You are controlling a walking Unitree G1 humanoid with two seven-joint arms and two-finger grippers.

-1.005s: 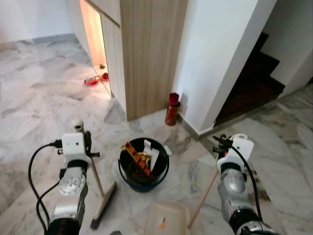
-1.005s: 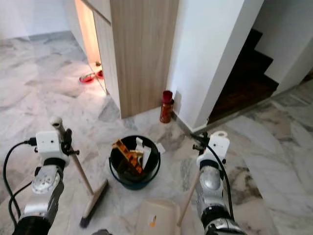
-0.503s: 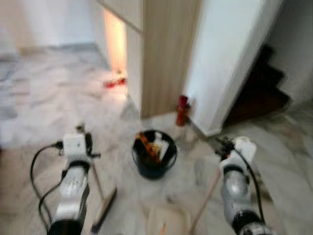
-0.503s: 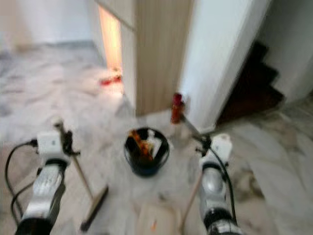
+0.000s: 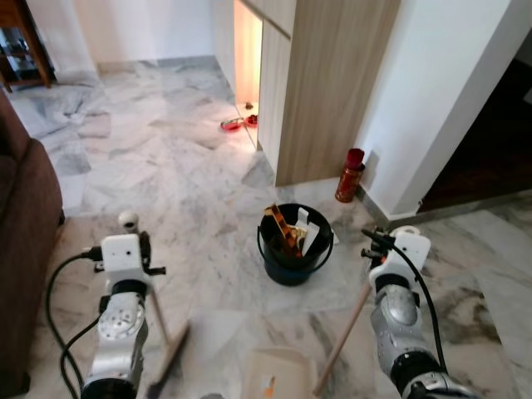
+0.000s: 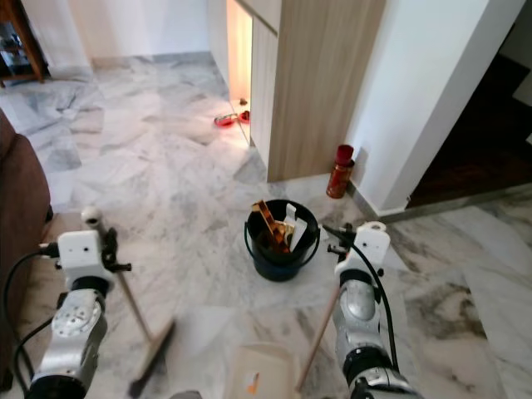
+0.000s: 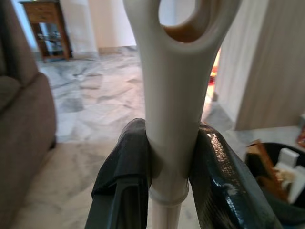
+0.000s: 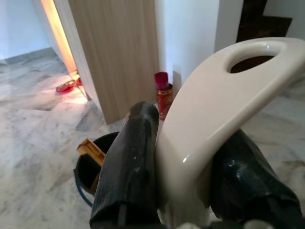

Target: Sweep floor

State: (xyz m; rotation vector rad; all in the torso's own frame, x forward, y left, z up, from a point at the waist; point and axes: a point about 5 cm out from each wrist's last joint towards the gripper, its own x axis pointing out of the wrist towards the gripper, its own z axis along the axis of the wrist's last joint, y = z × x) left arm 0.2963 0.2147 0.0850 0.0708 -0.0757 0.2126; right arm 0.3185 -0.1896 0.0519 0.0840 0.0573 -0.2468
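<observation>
Marble floor (image 5: 191,179) spreads ahead, grey-veined and pale. The left hand (image 7: 167,164) is closed tight on the white top of the broom handle (image 7: 176,90), both black fingers (image 7: 126,171) pressed against it just under the hanging loop. From that hand the broom (image 5: 166,362) slants down to its bristle head, which sits on the floor beside the robot's left arm. The right hand (image 8: 183,179) is likewise clamped on the cream looped grip of the dustpan handle (image 8: 214,100); its wooden shaft runs down and inward to the dustpan (image 5: 278,374), lying flat on the floor between the two arms. So the broom's long axis and the pan's shaft lean toward each other, brush head just left of the pan mouth, and the left arm is the one to drive any stroke toward it. A black bucket (image 5: 293,262) holding scraps stands ahead of the pan, a red canister (image 5: 350,175) by the wall beyond. An orange mark on the pan is too small to read
</observation>
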